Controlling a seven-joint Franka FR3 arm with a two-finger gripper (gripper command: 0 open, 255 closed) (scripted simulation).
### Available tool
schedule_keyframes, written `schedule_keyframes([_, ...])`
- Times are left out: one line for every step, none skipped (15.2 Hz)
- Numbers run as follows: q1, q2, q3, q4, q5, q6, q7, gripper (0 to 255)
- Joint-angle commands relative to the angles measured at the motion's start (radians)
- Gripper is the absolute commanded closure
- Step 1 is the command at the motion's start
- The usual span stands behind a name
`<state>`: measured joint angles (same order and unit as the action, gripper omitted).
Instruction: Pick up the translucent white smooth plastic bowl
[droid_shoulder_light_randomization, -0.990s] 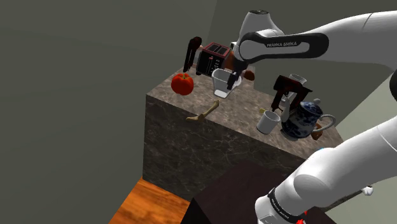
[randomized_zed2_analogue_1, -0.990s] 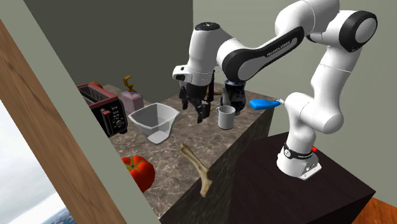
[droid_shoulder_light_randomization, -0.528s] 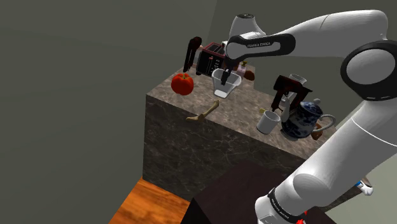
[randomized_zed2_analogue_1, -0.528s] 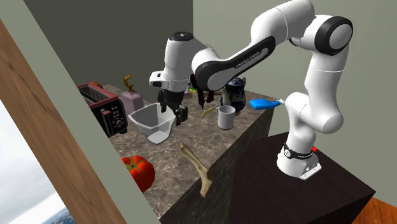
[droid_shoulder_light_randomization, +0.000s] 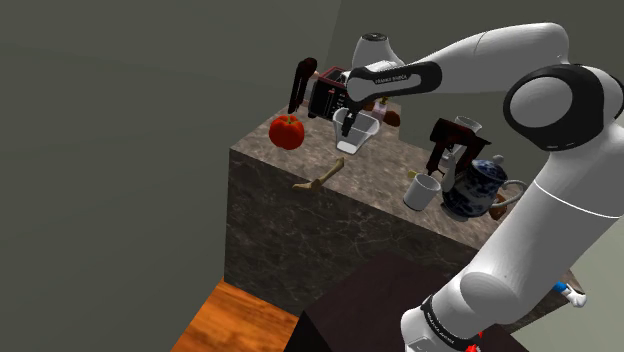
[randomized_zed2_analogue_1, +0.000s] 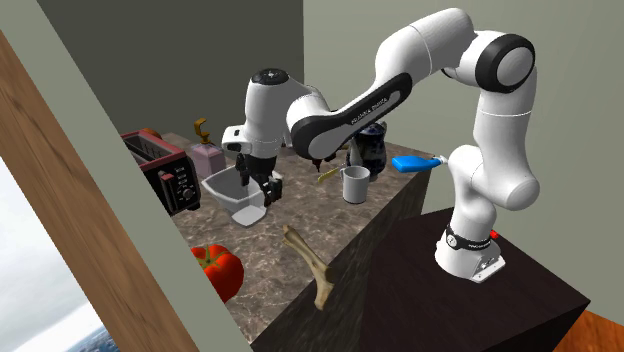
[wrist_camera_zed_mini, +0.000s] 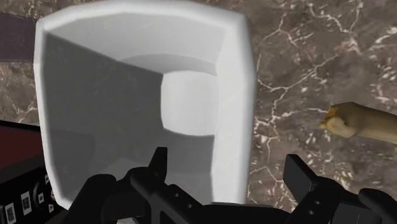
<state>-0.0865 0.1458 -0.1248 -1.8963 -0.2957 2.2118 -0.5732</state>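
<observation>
Gripper (wrist_camera_zed_mini: 228, 159) moved over white bowl (wrist_camera_zed_mini: 127, 95) — fingers (wrist_camera_zed_mini: 159, 168) spread, straddling its rim, dark veined counter (wrist_camera_zed_mini: 305, 51) beneath

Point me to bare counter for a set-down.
Bare marble lies between the bowl and the mug, and between the tomato and the bone. Crowded: mug, teapot and coffee machine cluster, and the toaster by the bowl.

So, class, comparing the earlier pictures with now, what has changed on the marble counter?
The all-black two-finger gripper moved toward the second exterior view's left and now straddles, open, the wall of the white square-rimmed bowl without gripping. Bowl, red tomato and white mug stayed put.
</observation>
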Motion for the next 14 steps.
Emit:
schedule_keyframes([0.000,0.006,-0.001,-0.022,-0.005,0.028,0.008,0])
schedule_keyframes([-0.001,0.008,-0.001,-0.027,-0.006,0.035,0.010,0])
schedule_keyframes([-0.001,0.008,-0.001,-0.027,-0.006,0.035,0.010,0])
schedule_keyframes([-0.002,0.010,-0.002,-0.026,-0.006,0.036,0.009,255])
schedule_keyframes([-0.002,0.009,-0.002,-0.028,-0.006,0.037,0.009,255])
schedule_keyframes([-0.002,0.009,-0.002,-0.027,-0.006,0.037,0.009,255])
schedule_keyframes([-0.002,0.009,-0.002,-0.027,-0.006,0.037,0.009,255])
schedule_keyframes([-0.002,0.009,-0.002,-0.027,-0.006,0.037,0.009,255])
schedule_keyframes([-0.002,0.009,-0.002,-0.027,-0.006,0.036,0.009,255])
schedule_keyframes([-0.002,0.010,-0.002,-0.027,-0.006,0.037,0.009,255])
schedule_keyframes([-0.002,0.010,-0.002,-0.027,-0.006,0.036,0.009,255])
schedule_keyframes([-0.002,0.010,-0.002,-0.027,-0.006,0.037,0.009,255])
schedule_keyframes([-0.001,0.008,-0.001,-0.027,-0.006,0.035,0.010,255])
schedule_keyframes([0.000,0.004,-0.001,-0.019,-0.004,0.023,0.007,255])
